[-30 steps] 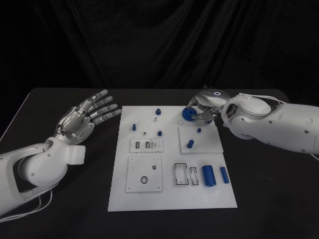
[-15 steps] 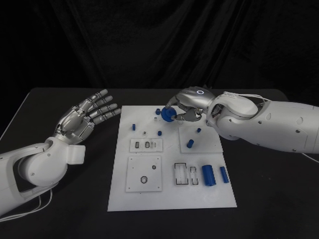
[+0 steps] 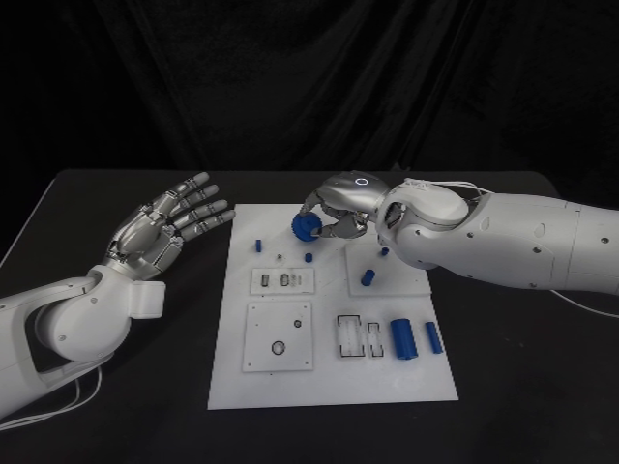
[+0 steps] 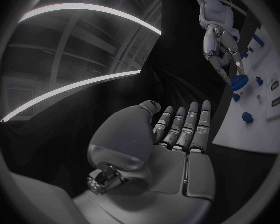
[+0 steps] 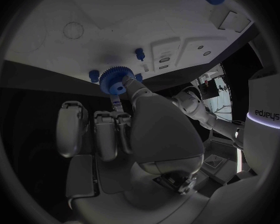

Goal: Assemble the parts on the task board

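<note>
Now the right hand (image 3: 340,208), pinching a blue gear (image 3: 306,227), has moved left over the board's (image 3: 338,387) upper middle, while the left hand (image 3: 163,227) hovers spread and empty off its left edge.

Blue gear (image 3: 306,226) matt plastic; task board (image 3: 335,383) smooth white.

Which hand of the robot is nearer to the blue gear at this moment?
The right hand: it holds the blue gear in its fingertips above the far end of the task board. The left hand is apart from it, open above the table beside the board's left edge.
</note>
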